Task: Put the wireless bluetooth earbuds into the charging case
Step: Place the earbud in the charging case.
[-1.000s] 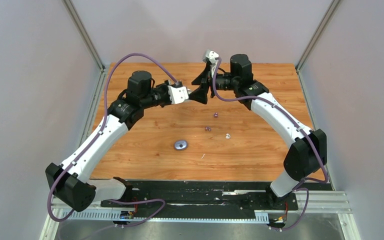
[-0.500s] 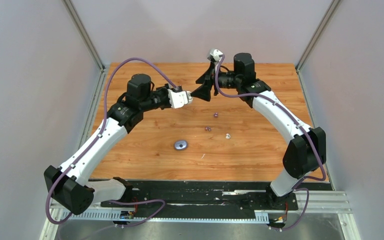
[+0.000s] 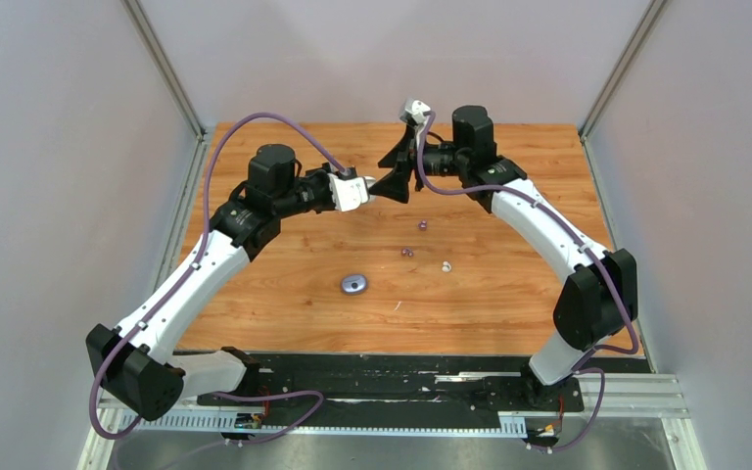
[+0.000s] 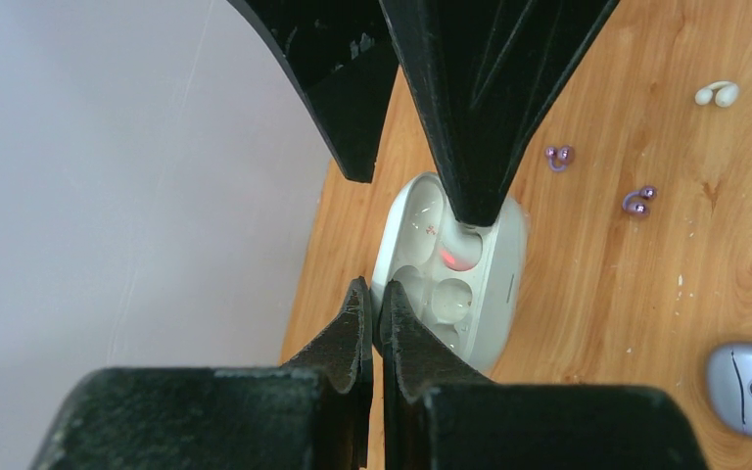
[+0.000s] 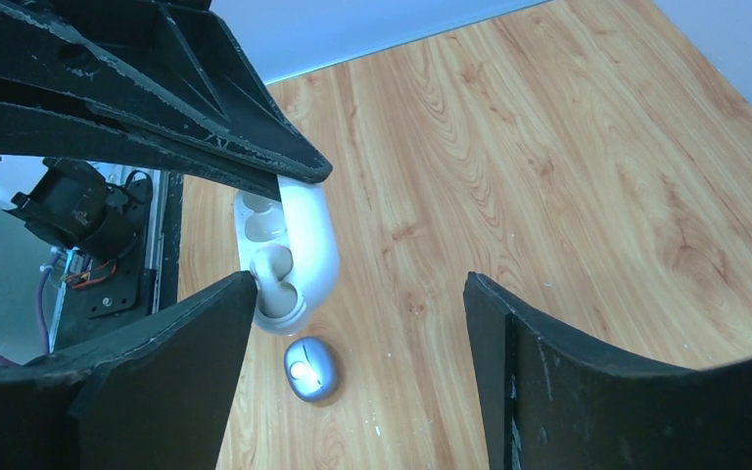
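Two purple earbuds (image 4: pixel 638 201) and one white earbud (image 4: pixel 717 93) lie loose on the table (image 3: pixel 509 313). The left gripper (image 4: pixel 372 294) is clenched on the rim of the open white charging case (image 4: pixel 499 294), held aloft. The right gripper (image 5: pixel 357 284) stands spread wide beside it.

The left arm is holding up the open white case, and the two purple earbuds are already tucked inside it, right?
Not quite. The open white case is held up, but the two purple earbuds are not inside it. They lie loose on the wooden table, off to the side of the case. The left wrist view shows this.
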